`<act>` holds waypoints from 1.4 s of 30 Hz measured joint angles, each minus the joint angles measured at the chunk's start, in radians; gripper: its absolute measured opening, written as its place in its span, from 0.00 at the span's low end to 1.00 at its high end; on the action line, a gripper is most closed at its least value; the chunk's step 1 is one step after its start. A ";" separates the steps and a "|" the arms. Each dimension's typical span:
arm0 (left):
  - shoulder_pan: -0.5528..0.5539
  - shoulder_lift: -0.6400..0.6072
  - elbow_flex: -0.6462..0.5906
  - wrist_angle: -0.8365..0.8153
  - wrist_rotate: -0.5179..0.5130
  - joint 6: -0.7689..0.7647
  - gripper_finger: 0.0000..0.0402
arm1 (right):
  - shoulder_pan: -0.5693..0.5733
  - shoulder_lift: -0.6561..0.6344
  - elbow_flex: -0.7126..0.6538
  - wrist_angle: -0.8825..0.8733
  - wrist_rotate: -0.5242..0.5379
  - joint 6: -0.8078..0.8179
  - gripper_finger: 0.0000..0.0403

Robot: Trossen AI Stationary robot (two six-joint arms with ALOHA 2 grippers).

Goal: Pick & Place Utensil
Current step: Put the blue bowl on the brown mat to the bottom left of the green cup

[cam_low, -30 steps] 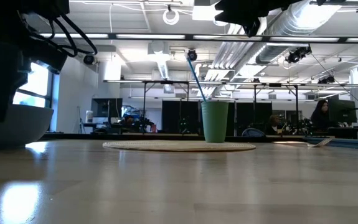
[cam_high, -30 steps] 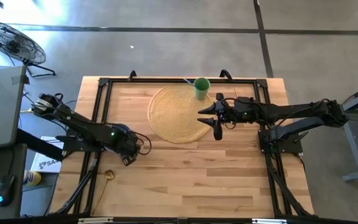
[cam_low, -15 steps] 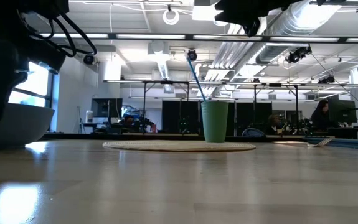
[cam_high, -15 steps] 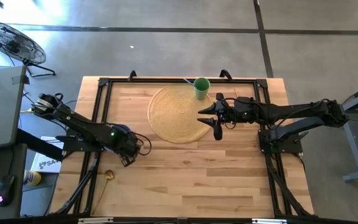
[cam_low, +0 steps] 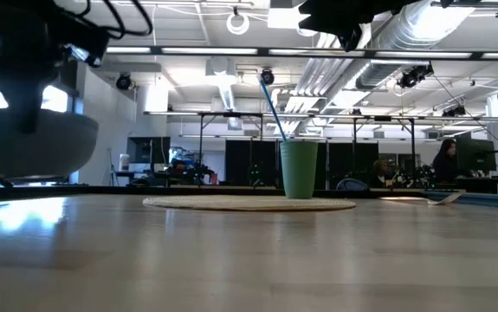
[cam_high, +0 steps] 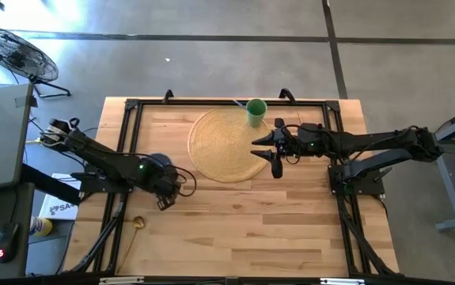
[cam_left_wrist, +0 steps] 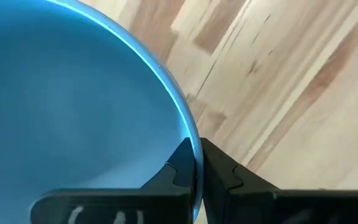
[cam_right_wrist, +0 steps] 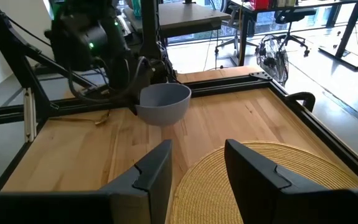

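A blue-grey bowl (cam_right_wrist: pixel 164 102) hangs a little above the table's left part, and my left gripper (cam_left_wrist: pixel 197 168) is shut on its rim. The bowl also shows in the low view (cam_low: pixel 32 147) and, partly under the arm, in the high view (cam_high: pixel 155 163). A green cup (cam_high: pixel 256 111) holding a thin blue utensil (cam_low: pixel 273 108) stands on the far edge of the round woven placemat (cam_high: pixel 225 144). My right gripper (cam_right_wrist: pixel 197 162) hovers open over the placemat's right edge, with nothing between its fingers. My left gripper pinches the bowl's rim (cam_left_wrist: pixel 188 134), with one finger inside the bowl and one outside. The fingers come from above, pointing down. The bowl hangs upright and about level, clear of the table.
A small golden utensil (cam_high: pixel 138 223) lies near the table's left edge. A fork-like utensil (cam_low: pixel 443 198) lies at the right. A black frame (cam_high: pixel 132 107) runs along the table's far and side edges. Bare wood stretches along the near half (cam_high: pixel 243 229).
My left gripper has shut on the bowl's rim and gone up and slightly toward the table's right. The bowl, which stood on the table, is now lifted clear.
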 joint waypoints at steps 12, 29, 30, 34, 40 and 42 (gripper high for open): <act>0.253 0.187 0.225 0.095 -0.103 0.494 0.00 | 0.000 0.000 0.000 0.000 0.000 0.000 0.35; 0.488 0.661 0.652 0.195 -0.018 1.384 0.01 | 0.000 0.000 0.000 0.000 0.000 0.000 0.35; 0.494 0.672 0.656 0.203 -0.024 1.412 0.01 | 0.000 0.000 0.000 0.000 0.000 0.000 0.35; 0.528 0.685 0.658 0.196 -0.059 1.435 0.01 | 0.000 0.000 0.000 -0.001 0.000 0.000 0.35; 0.587 0.684 0.659 0.256 0.010 1.402 0.02 | 0.000 0.000 0.000 0.000 0.000 0.000 0.35; 0.602 0.684 0.659 0.256 0.071 1.377 0.02 | 0.000 0.000 0.000 -0.001 0.000 -0.001 0.35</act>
